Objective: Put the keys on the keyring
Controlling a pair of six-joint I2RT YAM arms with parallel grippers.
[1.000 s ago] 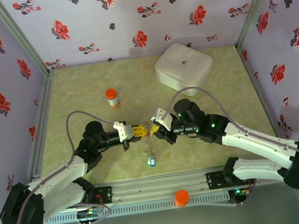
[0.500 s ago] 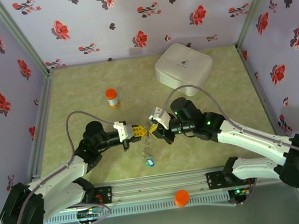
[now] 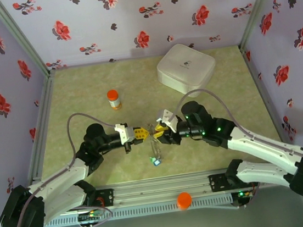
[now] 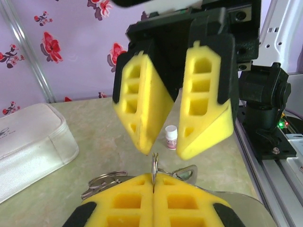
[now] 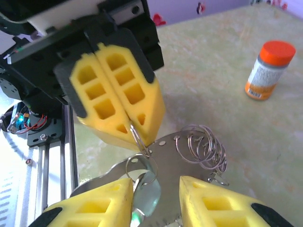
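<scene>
Pinching the keyring [image 4: 154,163] with the left tool [image 4: 154,178]: both yellow fingers are pressed flat together, with the thin metal ring edge-on between the tips. Right tool [image 5: 156,185] faces it tip to tip, around the middle of the table [image 3: 82,89] and toward the near edge. Its fingers stand apart with a clear gap, gripping nothing that I can see.

Top view: the keys [image 3: 155,160] hang as a short string straight below where the two tools meet, with a small green-blue tag at the bottom end. Resting on the table or just off it, cannot tell.

Right wrist view: one metal key with a rounded head sits in the gap between the right tool's fingers, just below the left tool's tips. Whether it touches those fingers, cannot tell. A few split rings [image 5: 201,144] fan out just beside it.

Orange-capped bottle [image 3: 114,99] stands upright, well apart, on the far-left side of the tools. White case [image 3: 185,66] lies toward the far right corner. Small white bottle [image 4: 171,137] stands upright on the table, seen between the right tool's fingers in the left wrist view.
</scene>
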